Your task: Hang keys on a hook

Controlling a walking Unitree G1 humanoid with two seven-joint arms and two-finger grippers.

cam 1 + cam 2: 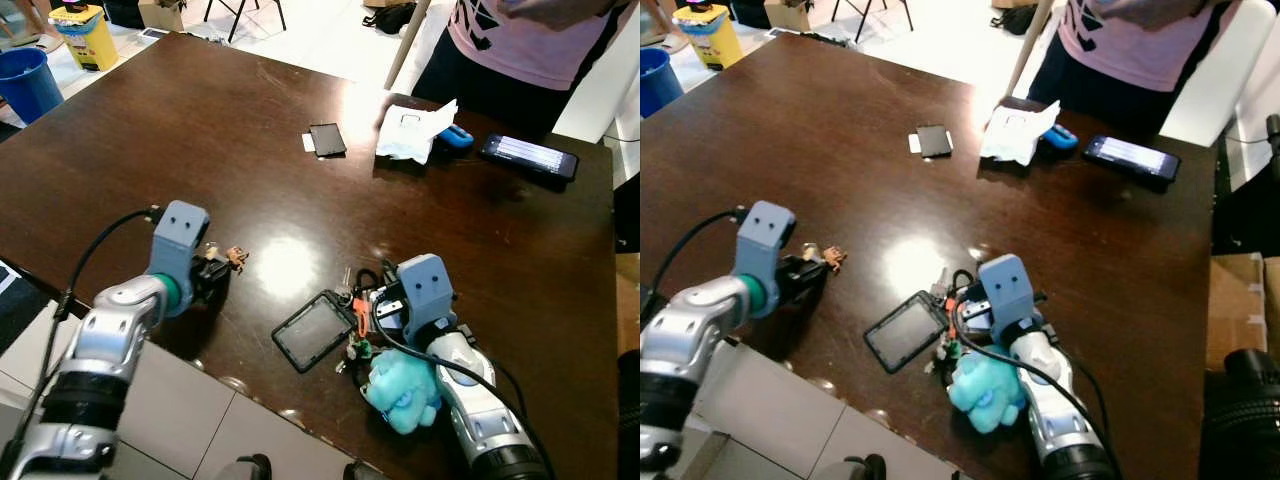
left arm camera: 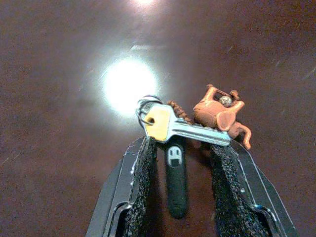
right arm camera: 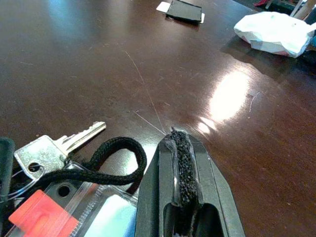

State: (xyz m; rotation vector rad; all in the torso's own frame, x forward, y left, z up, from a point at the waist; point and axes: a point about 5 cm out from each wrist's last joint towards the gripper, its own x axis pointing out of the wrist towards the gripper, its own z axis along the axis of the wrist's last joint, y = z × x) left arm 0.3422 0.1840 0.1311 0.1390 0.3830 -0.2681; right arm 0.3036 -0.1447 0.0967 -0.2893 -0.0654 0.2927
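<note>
Foam-padded left gripper (image 2: pixel 180 148) straddles metal key (image 2: pixel 170 126) (apparently untouched).

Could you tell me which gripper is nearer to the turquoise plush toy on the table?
Right. The right gripper lies just beyond the plush toy, whose body rests against that arm. The left gripper sits well off to the left, at a small key.

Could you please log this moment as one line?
left tool: open around small key | right tool: shut, beside badge keys | hook: unseen
</note>
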